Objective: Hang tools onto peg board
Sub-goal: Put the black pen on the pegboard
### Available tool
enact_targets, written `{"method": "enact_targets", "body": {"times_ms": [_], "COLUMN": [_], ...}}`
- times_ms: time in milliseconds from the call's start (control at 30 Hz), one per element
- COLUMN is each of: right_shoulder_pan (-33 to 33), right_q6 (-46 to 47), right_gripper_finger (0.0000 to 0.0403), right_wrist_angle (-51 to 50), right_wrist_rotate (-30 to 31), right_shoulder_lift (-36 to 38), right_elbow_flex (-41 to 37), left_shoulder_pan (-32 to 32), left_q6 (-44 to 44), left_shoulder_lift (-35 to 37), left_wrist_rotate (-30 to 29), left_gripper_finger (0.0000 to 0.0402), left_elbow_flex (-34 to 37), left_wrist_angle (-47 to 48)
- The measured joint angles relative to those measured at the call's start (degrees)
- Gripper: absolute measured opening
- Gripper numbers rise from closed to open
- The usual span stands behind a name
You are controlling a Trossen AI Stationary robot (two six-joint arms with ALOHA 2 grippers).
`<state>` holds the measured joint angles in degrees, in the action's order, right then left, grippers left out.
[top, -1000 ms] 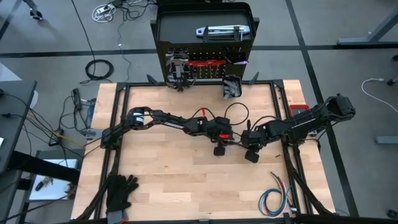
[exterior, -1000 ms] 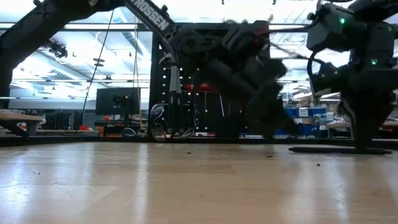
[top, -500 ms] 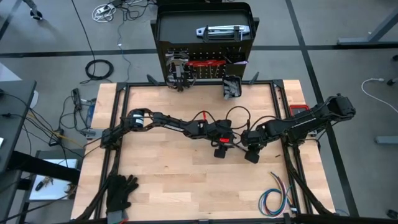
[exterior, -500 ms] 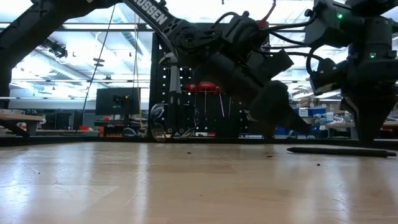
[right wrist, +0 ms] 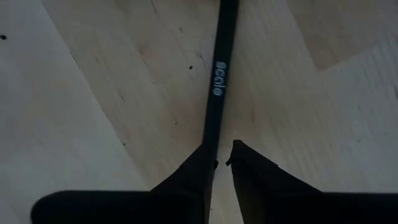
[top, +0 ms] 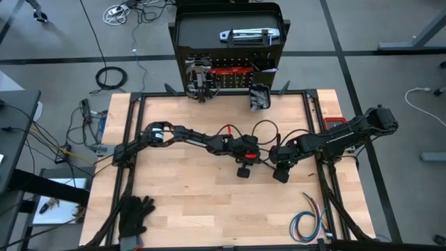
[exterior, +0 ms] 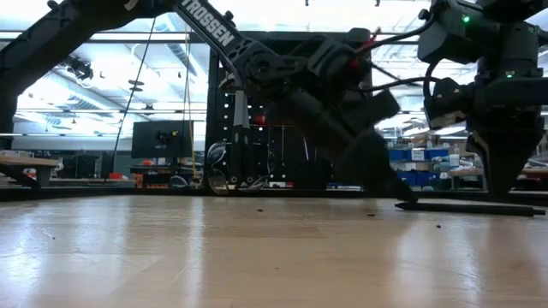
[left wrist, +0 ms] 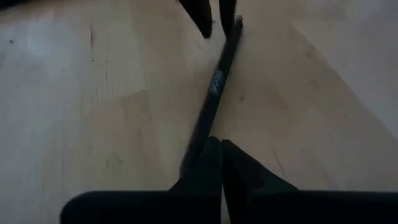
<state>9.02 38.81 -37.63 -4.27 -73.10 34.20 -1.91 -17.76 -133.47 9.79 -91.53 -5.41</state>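
Left wrist view: left end effector (left wrist: 221,149) now shut just above thin black rod (left wrist: 214,87); right end effector (right wrist: 222,158) loosening beside rod, mid-worktop. Handover likely.

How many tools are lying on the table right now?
1: a thin black bar tool lying flat on the table, between the left gripper and right gripper. Others may be hidden beneath the arms.
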Motion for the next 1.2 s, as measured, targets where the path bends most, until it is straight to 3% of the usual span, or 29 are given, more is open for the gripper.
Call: {"method": "enact_targets", "body": {"times_ms": [233, 400, 533, 867, 1200], "right_shoulder_pan": [0.0, 0.0, 0.0, 0.0, 0.0], "right_q6": [0.0, 0.0, 0.0, 0.0, 0.0], "right_gripper_finger": [0.0068, 0.0067, 0.0068, 0.0068, 0.0064], "right_wrist_angle": [0.8, 0.9, 1.0, 2.0, 2.5], "right_wrist_rotate": [0.0, 0.0, 0.0, 0.1, 0.1], "right_shoulder_lift": [0.0, 0.1, 0.1, 0.1, 0.1], "right_elbow_flex": [0.1, 0.1, 0.1, 0.1, 0.1], "left_shoulder_pan": [-0.8, -0.9, -0.8, -1.8, -1.8], "left_q6": [0.3, 0.2, 0.1, 0.2, 0.2], "left_shoulder_lift": [-1.0, -1.1, 0.0, 1.8, 1.7], "left_wrist_rotate": [-0.2, 5.1, 5.9, -1.5, -1.8], "left_gripper_finger": [0.0002, 0.0001, 0.0001, 0.0, 0.0], "left_elbow_flex": [-0.2, -0.2, -0.2, -0.3, -0.3], "left_wrist_angle": [-0.3, 0.3, 3.4, 3.9, 2.0]}}
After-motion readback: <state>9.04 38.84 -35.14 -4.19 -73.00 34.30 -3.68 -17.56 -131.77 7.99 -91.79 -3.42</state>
